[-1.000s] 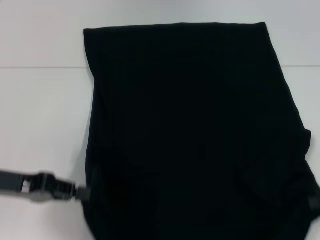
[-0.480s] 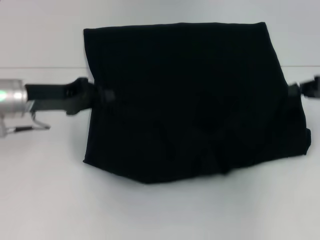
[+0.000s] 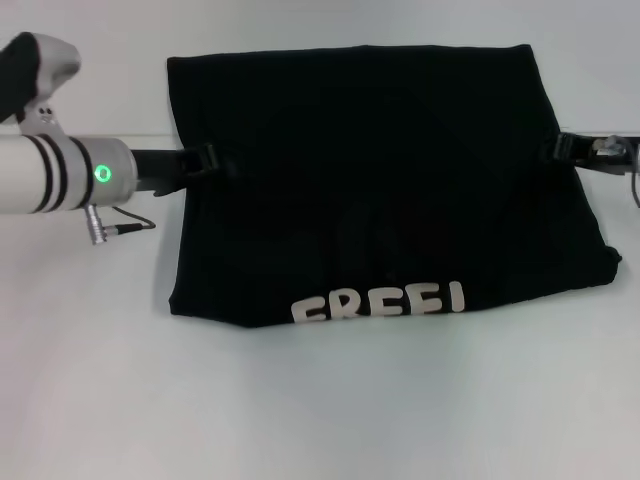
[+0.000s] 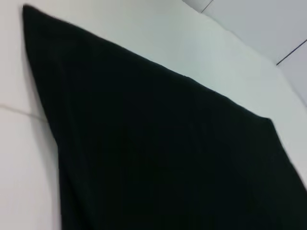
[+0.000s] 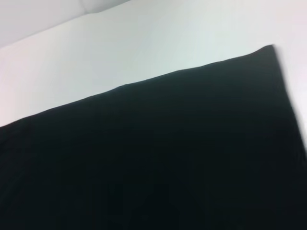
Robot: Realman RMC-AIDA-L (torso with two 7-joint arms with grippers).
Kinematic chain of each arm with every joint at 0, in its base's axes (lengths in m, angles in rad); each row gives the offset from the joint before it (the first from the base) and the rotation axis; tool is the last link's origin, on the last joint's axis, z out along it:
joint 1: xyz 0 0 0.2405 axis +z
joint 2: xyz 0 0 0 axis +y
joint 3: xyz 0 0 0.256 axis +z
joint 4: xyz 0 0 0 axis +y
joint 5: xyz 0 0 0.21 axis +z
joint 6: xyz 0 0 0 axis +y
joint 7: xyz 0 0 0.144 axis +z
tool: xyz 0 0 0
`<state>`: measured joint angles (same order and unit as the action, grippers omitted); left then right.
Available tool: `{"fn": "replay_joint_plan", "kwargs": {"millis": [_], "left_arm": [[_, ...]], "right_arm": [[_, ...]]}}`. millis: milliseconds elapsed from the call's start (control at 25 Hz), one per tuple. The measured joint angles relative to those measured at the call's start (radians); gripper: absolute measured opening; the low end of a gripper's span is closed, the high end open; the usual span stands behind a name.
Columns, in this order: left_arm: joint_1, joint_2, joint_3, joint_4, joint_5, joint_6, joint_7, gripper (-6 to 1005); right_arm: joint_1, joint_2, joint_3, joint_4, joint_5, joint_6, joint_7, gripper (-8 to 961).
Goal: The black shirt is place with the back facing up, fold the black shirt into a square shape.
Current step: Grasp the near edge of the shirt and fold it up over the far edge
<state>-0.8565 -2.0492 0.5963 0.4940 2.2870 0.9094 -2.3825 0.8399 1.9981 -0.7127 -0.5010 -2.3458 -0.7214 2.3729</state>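
The black shirt [image 3: 370, 150] lies on the white table, its near half doubled over toward the far side. White letters [image 3: 378, 303] show along the fold nearest me. My left gripper [image 3: 205, 160] holds the shirt's left edge and my right gripper [image 3: 565, 147] holds its right edge, both about halfway up the cloth and shut on it. The fingers merge with the dark cloth. Black cloth [image 4: 168, 158] fills the left wrist view, and black cloth [image 5: 158, 158] fills the right wrist view; neither shows fingers.
The white table [image 3: 320, 410] shows bare in front of the shirt and to its left. A seam line [image 3: 90, 134] runs across the tabletop behind my left arm. A thin cable [image 3: 125, 224] hangs under the left wrist.
Both grippers have carried the shirt's side edges away from me. The near half now lies folded over, the fold edge has drawn back, and white lettering has come into sight.
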Motion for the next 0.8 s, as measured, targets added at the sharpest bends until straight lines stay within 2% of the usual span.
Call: {"fn": "replay_joint_plan", "kwargs": {"millis": [80, 160, 400, 520, 640, 680, 800], "left_arm": [[-0.004, -0.010, 0.037, 0.004, -0.001, -0.055, 0.021, 88], [-0.010, -0.015, 0.047, 0.006, -0.002, -0.114, 0.031, 90], [-0.065, -0.018, 0.059, -0.011, -0.002, -0.303, 0.038, 94], [-0.082, -0.018, 0.076, -0.033, 0.005, -0.349, 0.038, 96], [-0.094, -0.020, 0.109, -0.051, 0.008, -0.397, 0.038, 99], [-0.098, -0.030, 0.149, -0.056, 0.008, -0.436, 0.039, 99], [-0.099, -0.042, 0.171, -0.055, 0.007, -0.466, 0.039, 102]], "right_arm": [[-0.001, 0.017, -0.016, 0.006, 0.000, 0.069, -0.001, 32], [-0.002, 0.021, -0.021, 0.006, 0.000, 0.104, -0.001, 32], [0.025, 0.004, -0.023, 0.010, 0.005, 0.199, -0.001, 32], [0.047, -0.005, -0.033, 0.034, 0.002, 0.241, -0.012, 32], [0.066, -0.002, -0.057, 0.065, 0.002, 0.302, -0.023, 31], [0.070, 0.000, -0.064, 0.072, 0.002, 0.322, -0.023, 31], [0.082, 0.007, -0.094, 0.088, 0.001, 0.376, -0.023, 33]]}}
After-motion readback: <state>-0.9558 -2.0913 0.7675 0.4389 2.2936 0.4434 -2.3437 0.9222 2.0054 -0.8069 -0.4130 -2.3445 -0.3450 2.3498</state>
